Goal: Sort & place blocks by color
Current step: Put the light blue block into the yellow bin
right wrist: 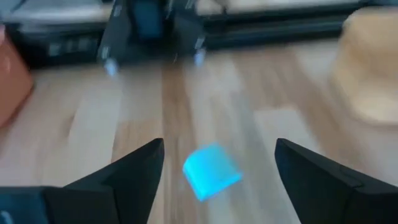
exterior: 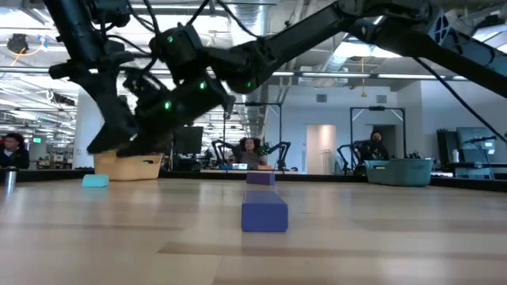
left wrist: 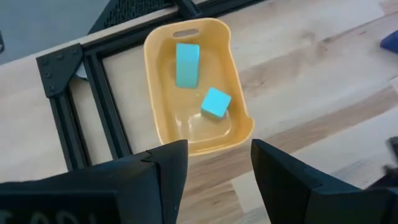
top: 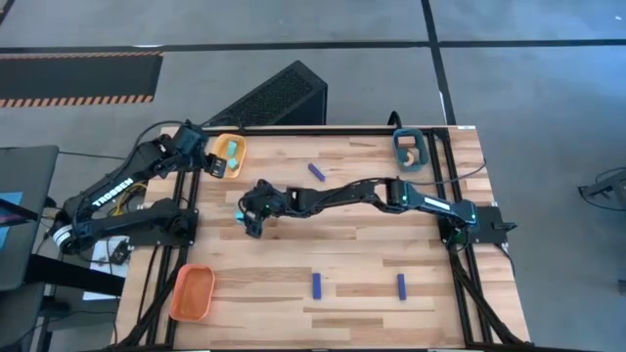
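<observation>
Between the right gripper [right wrist: 217,163] jaws, which stand wide apart and hold nothing, a light cyan block [right wrist: 211,172] lies on the tabletop [top: 352,254], slightly skewed, not touched by either finger. Seen from above, this gripper sits left of the tabletop's middle, with the right arm stretched across from the far side. Judging by its look, the block is a small painted wooden chunk: light, rigid, smooth-faced, so it could slide or twist if pinched on a slanted face. Its two flattest opposite sides seem the safest place to grip.

Outward from there, the left gripper [left wrist: 214,168] hangs over a yellow-orange tray [left wrist: 236,99] near the left rear corner, jaws apart and empty. Two cyan blocks [left wrist: 187,64] already lie in that tray. Three dark blue bars [top: 316,285] rest loose on the tabletop. A teal tray [top: 403,142] at the right rear holds a tan piece, and an orange tray [top: 193,293] sits at the left front
</observation>
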Available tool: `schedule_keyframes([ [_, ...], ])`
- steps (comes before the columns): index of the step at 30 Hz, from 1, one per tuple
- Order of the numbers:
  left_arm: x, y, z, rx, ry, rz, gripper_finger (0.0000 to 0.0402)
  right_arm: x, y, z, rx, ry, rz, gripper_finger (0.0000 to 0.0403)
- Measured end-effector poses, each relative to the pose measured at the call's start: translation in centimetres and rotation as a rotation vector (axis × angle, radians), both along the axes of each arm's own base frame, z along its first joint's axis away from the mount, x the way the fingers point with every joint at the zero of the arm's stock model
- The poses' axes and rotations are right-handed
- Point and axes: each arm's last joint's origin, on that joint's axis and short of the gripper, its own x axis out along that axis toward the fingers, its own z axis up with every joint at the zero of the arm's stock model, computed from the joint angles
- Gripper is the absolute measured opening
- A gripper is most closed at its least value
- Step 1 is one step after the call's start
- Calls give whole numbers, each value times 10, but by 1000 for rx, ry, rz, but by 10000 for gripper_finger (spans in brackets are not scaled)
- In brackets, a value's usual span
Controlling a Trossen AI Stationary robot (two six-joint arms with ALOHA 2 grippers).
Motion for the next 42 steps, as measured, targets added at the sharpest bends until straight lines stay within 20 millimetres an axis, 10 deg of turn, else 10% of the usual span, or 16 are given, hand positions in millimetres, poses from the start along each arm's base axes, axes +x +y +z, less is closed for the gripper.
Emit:
schedule_keyframes([
  [12, 1, 0, 0, -42, -79, 78, 165, 11, 0, -45, -56, -1, 52, 348],
  [29, -2, -8, -4, -152, -74, 101, 165, 9, -16, -57, -14, 34, 203, 301],
  [42, 2, -12, -4, -150, -70, 64, 164, 3, 33, -34, -58, 117, 418, 269],
])
